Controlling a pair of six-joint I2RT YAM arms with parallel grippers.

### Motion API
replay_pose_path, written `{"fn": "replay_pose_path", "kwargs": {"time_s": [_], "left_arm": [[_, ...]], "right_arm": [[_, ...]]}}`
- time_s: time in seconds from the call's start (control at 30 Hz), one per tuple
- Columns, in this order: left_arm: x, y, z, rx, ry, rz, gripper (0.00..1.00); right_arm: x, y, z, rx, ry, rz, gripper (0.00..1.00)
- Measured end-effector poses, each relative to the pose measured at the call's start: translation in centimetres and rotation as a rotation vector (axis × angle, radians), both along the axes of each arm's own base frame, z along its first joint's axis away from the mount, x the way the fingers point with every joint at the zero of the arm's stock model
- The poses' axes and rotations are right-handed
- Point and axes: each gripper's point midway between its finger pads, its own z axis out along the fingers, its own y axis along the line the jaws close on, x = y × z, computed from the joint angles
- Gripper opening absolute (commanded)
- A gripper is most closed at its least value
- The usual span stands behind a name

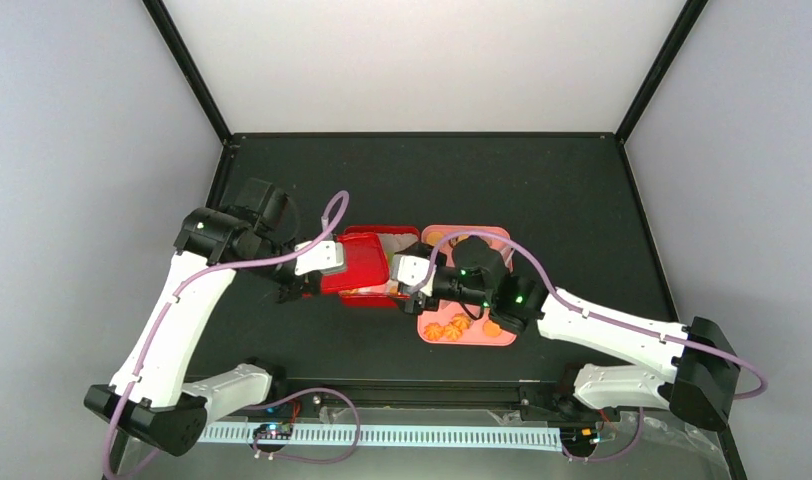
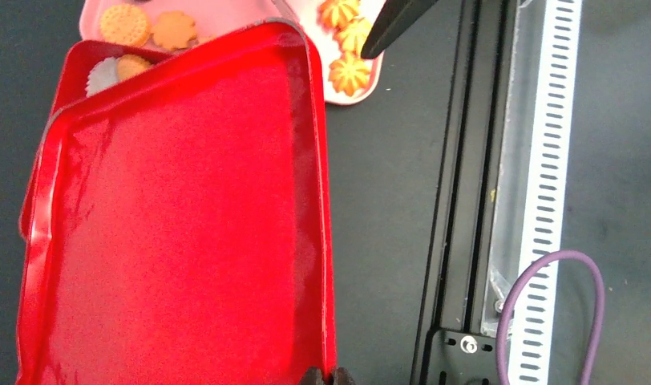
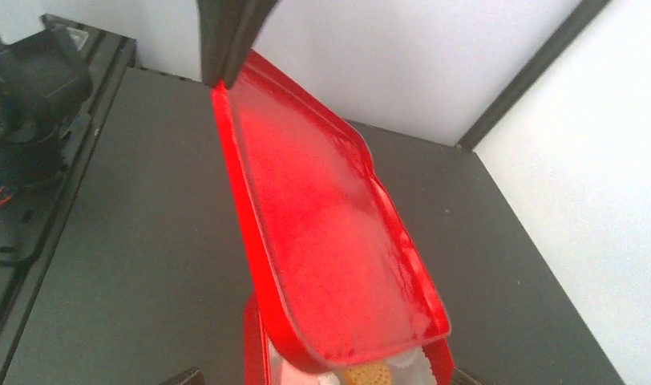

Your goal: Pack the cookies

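My left gripper (image 2: 328, 375) is shut on the rim of a red tin lid (image 2: 186, 224), which it holds tilted over the red tin (image 1: 377, 292). In the tin, a round golden cookie (image 2: 132, 66) lies beside a white paper cup (image 2: 103, 74). More orange cookies (image 1: 447, 328) lie on the pink tray (image 1: 482, 232), some of them swirl-shaped (image 2: 350, 72). My right gripper (image 1: 410, 285) is open at the tin's right end, one finger (image 3: 182, 377) on either side of it. From the right wrist the lid (image 3: 330, 233) slopes upward, and a cookie (image 3: 366, 373) shows beneath it.
The black table (image 1: 542, 190) is walled by white panels. A black rail (image 2: 458, 200) and a white slotted strip (image 2: 547, 160) run along the near edge. A purple cable (image 2: 547, 265) loops beside the strip.
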Motion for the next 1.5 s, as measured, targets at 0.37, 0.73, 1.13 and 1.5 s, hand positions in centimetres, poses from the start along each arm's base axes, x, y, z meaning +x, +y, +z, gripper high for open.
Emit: {"fn": "replay_pose_path", "kwargs": {"time_s": [0.37,0.73,1.13,1.5], "left_arm": [[-1.5,-1.8,0.0,0.0,0.025,-0.111,0.02],[-1.7,-2.4,0.6,-0.004,0.013,-0.141,0.02],[-0.8,-2.1,0.5,0.027,-0.021,-0.12,0.34],[9.7,2.4,3.2,0.119,-0.312,0.345,0.99]], "right_arm": [[-2.4,1.9,-0.7,-0.104,-0.16,0.093,0.75],[-2.4,4.8,-3.6,-0.26,-0.275,0.059,0.35],[0.0,5.3,-4.6,-0.346,-0.34,-0.102,0.01],[4.0,4.1,-1.2,-0.248,-0.38,-0.349,0.01]]}}
